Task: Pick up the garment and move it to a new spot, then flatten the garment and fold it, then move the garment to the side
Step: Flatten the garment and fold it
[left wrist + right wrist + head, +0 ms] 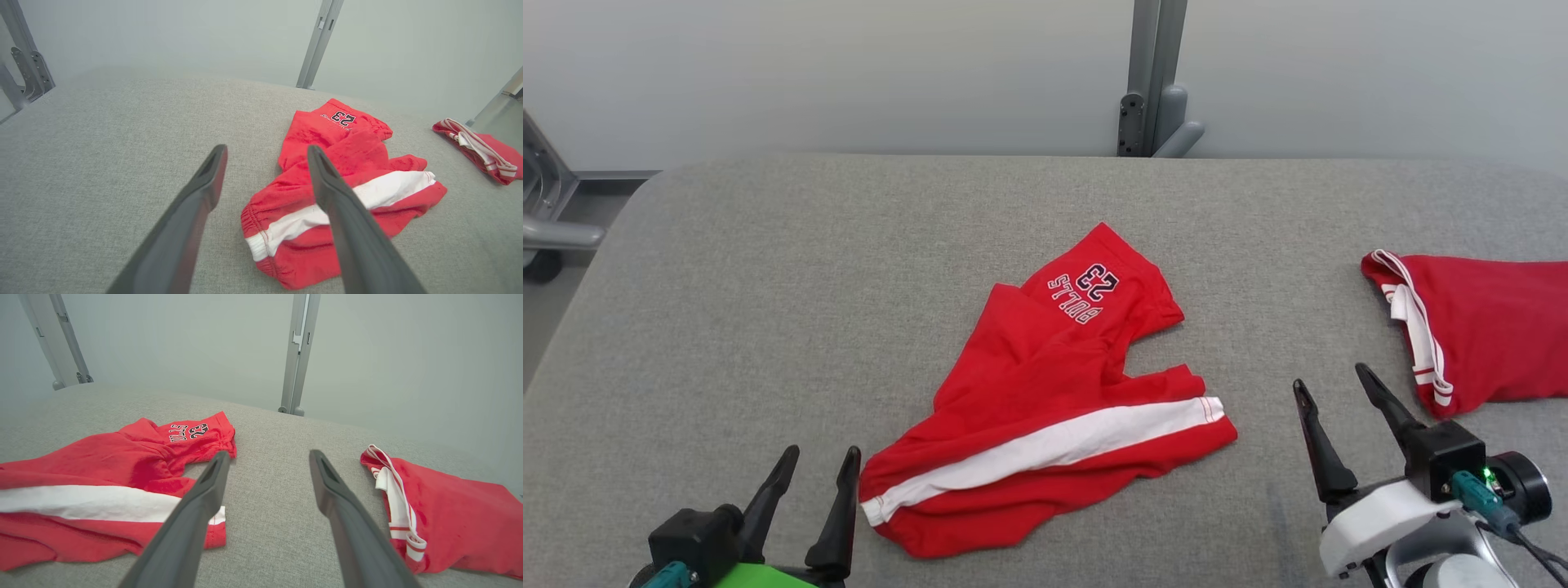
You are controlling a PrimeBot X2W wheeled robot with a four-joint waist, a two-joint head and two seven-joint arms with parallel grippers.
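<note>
- Garment [1045,408], red shorts with a white side stripe and a "23" print, is lying crumpled near the middle of the grey desk [768,269]. One leg is bunching over the other, and the gathered waistband end is pointing toward the robot's left.
- Left claw [823,451] is hovering just beside that waistband end, with its fingers standing wide apart and gripping nothing.
- Right claw [1331,377] is sitting between the garment and a second red garment [1486,327] at the desk's right edge. It is spread just as wide, is holding nothing, and is touching neither piece.
- Judgement on the step: nothing is being lifted or flattened, so the task is looking to be at the pick-up step. The cloth is too rumpled for folding to be under way.
- Next move, as judged: the left claw is needing to come down on the waistband corner, and the right claw on the striped leg hem nearest it. Each should be pinching a single edge.
- Caution: the layers are overlapping at the crotch, so a deep pinch is risking a catch of two plies. The right claw is also needing to keep off the second red garment.
</note>
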